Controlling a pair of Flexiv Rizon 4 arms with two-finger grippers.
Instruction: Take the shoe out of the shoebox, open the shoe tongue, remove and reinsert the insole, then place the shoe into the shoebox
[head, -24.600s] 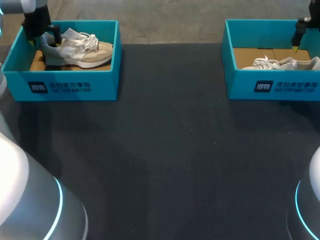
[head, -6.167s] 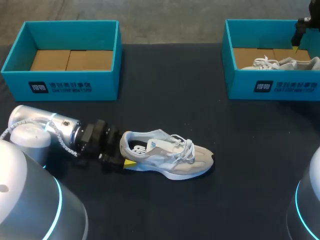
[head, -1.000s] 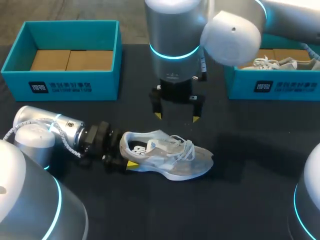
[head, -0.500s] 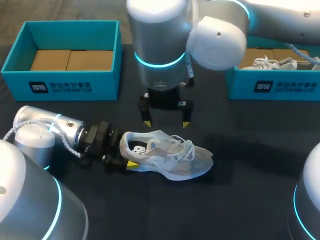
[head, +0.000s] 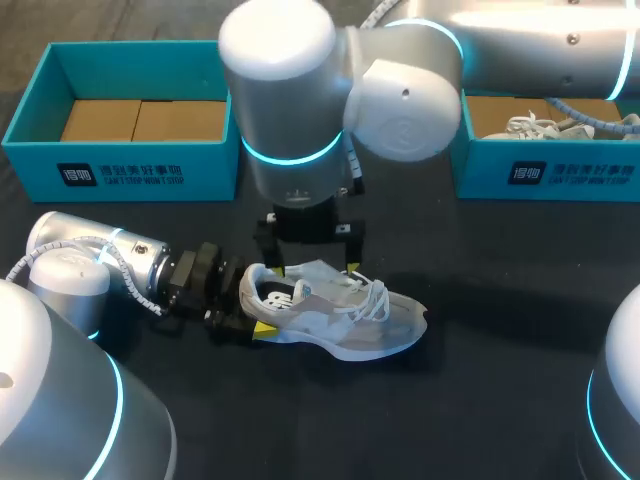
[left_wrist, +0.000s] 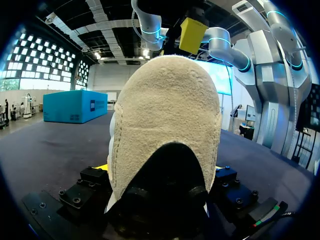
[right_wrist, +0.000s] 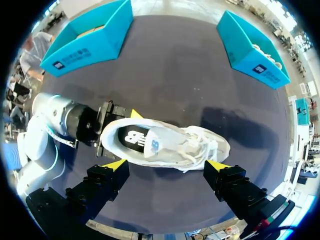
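Head view: the shoe (head: 335, 315) is seen lying on its sole on the dark desk (head: 480, 400), outside both boxes, with its toe pointed toward the right side. The left arm (head: 100, 265) is laid low across the desk from the left, and the left fingers (head: 262, 328) are closed on the heel of the shoe, one yellow tip on each side of it. The right arm (head: 330, 90) is brought in from the right and reaches past the middle. The right fingers (head: 268, 240) are held spread wide apart just above the shoe's collar, and no contact with the shoe can be made out. The left shoebox (head: 130, 175) is set at the far left of the desk, and only its brown cardboard floor is seen inside. The right shoebox (head: 545, 170) is set at the far right, and a second shoe (head: 560, 125) is seen inside it.

In the left wrist view, the pale heel of the shoe (left_wrist: 165, 125) is seen clamped between the left fingers (left_wrist: 87, 182).

In the right wrist view, the shoe (right_wrist: 170, 147) is seen under the spread right fingers (right_wrist: 112, 172), with its dark insole (right_wrist: 131, 137) in place and its tongue (right_wrist: 157, 145) lying under the laces.
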